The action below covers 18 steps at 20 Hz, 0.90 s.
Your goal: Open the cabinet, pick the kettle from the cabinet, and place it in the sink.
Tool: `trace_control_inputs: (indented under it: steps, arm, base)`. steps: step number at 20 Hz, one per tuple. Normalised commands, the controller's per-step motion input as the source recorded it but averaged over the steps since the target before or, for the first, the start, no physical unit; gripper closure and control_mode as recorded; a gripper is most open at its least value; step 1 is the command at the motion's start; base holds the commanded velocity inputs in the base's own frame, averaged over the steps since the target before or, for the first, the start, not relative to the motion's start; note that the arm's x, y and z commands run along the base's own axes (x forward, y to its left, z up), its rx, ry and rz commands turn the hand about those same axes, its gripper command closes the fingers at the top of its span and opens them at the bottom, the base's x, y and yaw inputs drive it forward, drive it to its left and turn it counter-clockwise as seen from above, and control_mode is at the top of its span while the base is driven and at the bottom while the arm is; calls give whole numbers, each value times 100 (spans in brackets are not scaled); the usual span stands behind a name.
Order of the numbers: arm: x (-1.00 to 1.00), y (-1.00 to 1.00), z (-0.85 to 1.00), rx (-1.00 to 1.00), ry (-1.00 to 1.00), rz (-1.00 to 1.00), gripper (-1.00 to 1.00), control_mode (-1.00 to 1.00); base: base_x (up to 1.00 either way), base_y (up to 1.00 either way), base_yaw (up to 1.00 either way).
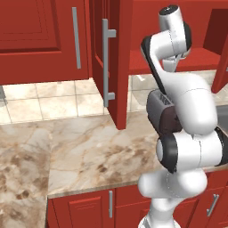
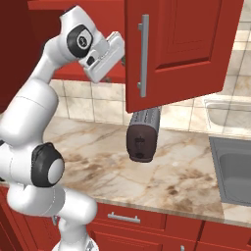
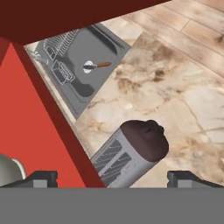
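Observation:
The cabinet [image 1: 147, 62] stands open, its left door [image 1: 100, 53] and right door [image 2: 176, 54] both swung out over the counter. My gripper [image 2: 121, 55] is raised at shelf height, just left of the right door's edge. In the hand view my gripper [image 3: 111, 177] is open, its fingertips [image 3: 41, 177] wide apart with nothing between them. A cream rounded shape, apparently the kettle [image 3: 8, 169], peeks in at the lower left beside a red cabinet panel [image 3: 39, 118]. The sink [image 3: 81, 54] lies beyond, and its basin [image 2: 235, 166] also sits at the counter's right end.
A grey and dark-brown toaster [image 2: 143, 135] lies on the marble counter [image 1: 89, 151] right under the hand. A wire dish rack [image 3: 59, 65] and a spatula [image 3: 97, 65] are in the sink. Closed red cupboards [image 1: 40, 35] hang to the left.

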Motion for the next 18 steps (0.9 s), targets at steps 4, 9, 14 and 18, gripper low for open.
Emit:
trace_control_inputs:
  steps: [4, 9, 14, 18]
  arm:
    - [26, -16, -8, -9, 0, 0, -100, -100]
    - [23, -21, -7, -7, 0, 0, -100, -100]
    - [14, -23, -6, -6, 0, 0, -100, -100]
    - [11, -24, -3, -3, 0, 0, -100, -100]
  base:
    - [0, 0, 0]
    - [0, 0, 0]
    - [0, 0, 0]
    - [0, 0, 0]
